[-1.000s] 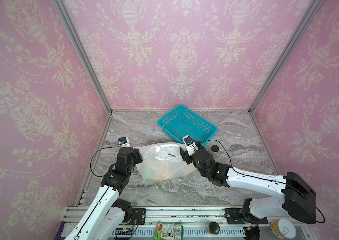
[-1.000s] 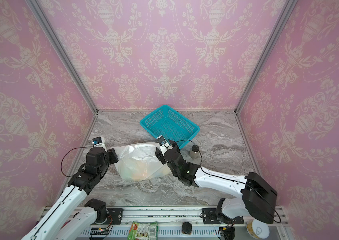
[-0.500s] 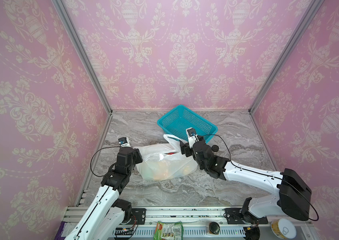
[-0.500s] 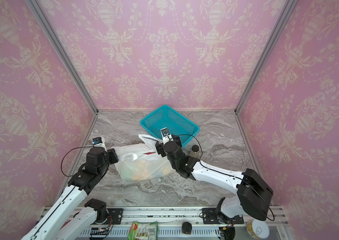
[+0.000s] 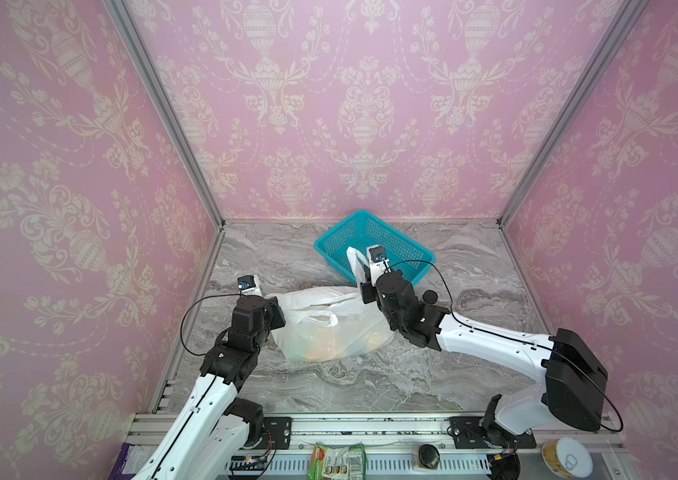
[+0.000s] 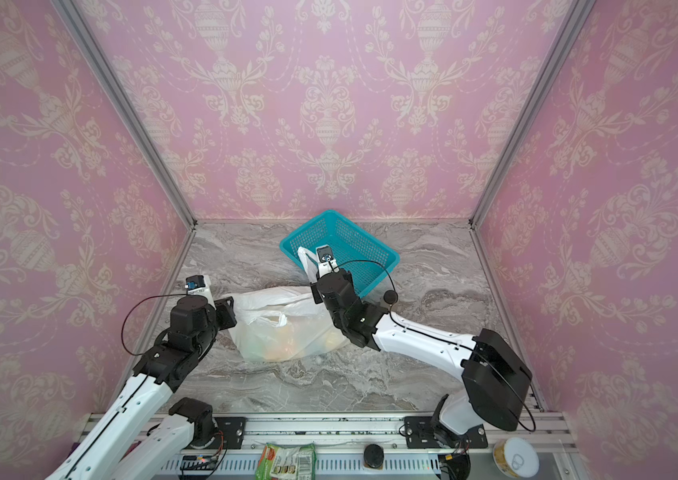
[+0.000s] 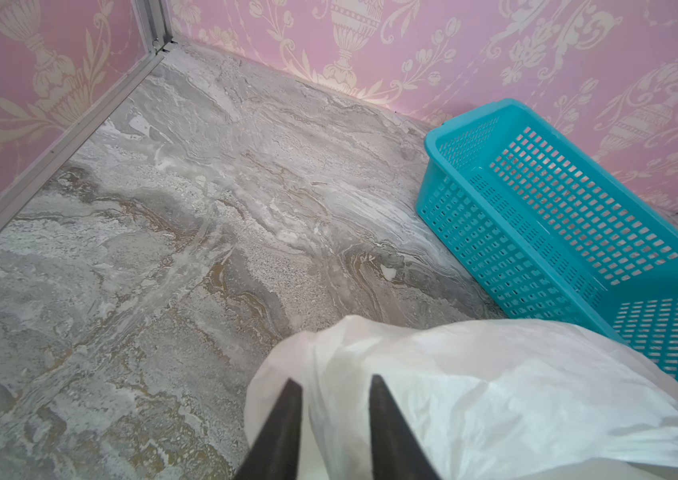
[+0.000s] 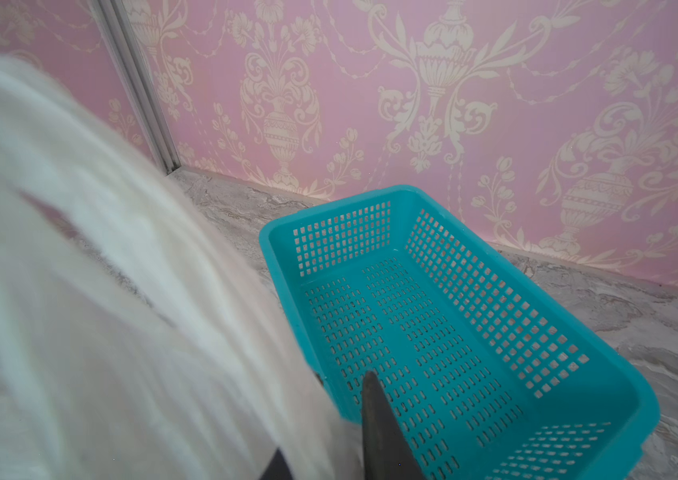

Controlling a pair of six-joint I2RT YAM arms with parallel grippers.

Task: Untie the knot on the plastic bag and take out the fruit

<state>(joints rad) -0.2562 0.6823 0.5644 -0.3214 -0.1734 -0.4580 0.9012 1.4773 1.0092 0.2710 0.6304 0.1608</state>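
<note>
The white plastic bag (image 5: 329,328) (image 6: 287,328) lies on the marble table, in front of the teal basket. Yellow and orange fruit (image 5: 320,349) (image 6: 283,345) shows dimly through its film. My right gripper (image 5: 364,286) (image 6: 316,286) (image 8: 331,399) is raised at the bag's back right and shut on one handle loop (image 5: 353,262), which stands up against the basket. The other handle loop (image 5: 322,320) lies loose on top of the bag. No knot shows in any view. My left gripper (image 5: 277,318) (image 7: 336,379) stands open at the bag's left edge, with bag film (image 7: 495,395) between its fingers.
The teal mesh basket (image 5: 337,227) (image 6: 304,226) (image 7: 474,108) (image 8: 329,199) sits empty at the back, near the wall. A small dark-lidded jar (image 5: 430,296) (image 6: 390,296) stands to the right of my right gripper. Pink walls close three sides.
My right gripper has risen and moved back toward the basket, drawing a handle loop up with it and closing on it. My left gripper's jaws have parted at the bag's left edge.
</note>
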